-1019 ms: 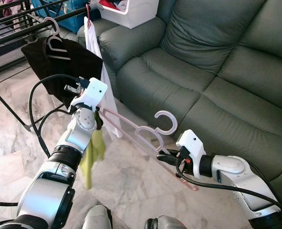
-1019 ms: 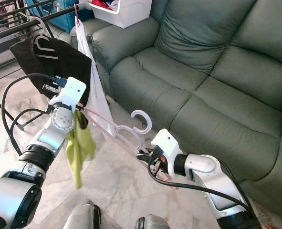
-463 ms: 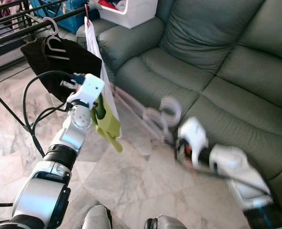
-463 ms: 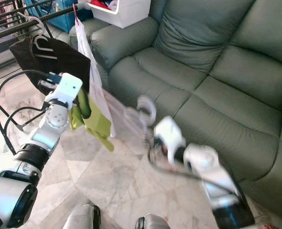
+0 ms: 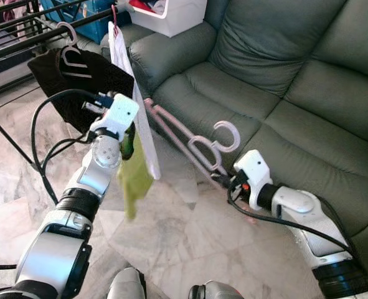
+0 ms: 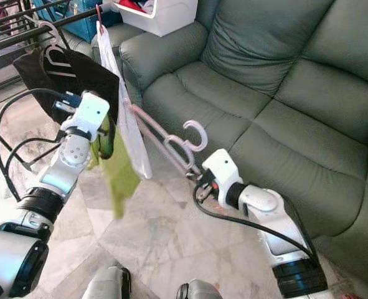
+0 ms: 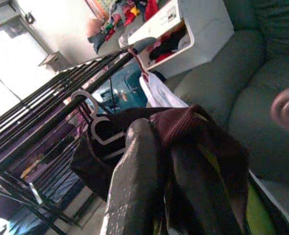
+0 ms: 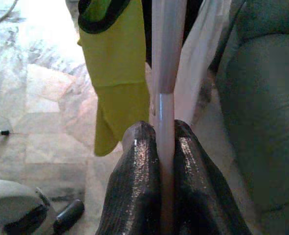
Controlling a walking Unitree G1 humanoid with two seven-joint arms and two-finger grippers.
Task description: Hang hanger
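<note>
Eye views: a pink hanger [image 5: 196, 146] is being held near its hook by the right gripper [image 5: 228, 181], while a yellow-green garment [image 5: 132, 177] is being carried by the left gripper [image 5: 127, 140]; the drying rack [image 5: 28, 37] is not yet reached, so hanging is judged outstanding. A grey sofa [image 5: 283, 81] and marble floor [image 5: 171, 237] are being shown. Left wrist view: fingers [image 7: 134, 181] are being seen clamped on cloth. Right wrist view: the hanger bar is being pinched.

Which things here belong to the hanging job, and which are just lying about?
Job: pale pink plastic hanger, right gripper shut on it, yellow-green cloth in left gripper, black metal drying rack.

Lying about: grey-green leather sofa, white storage box.
</note>
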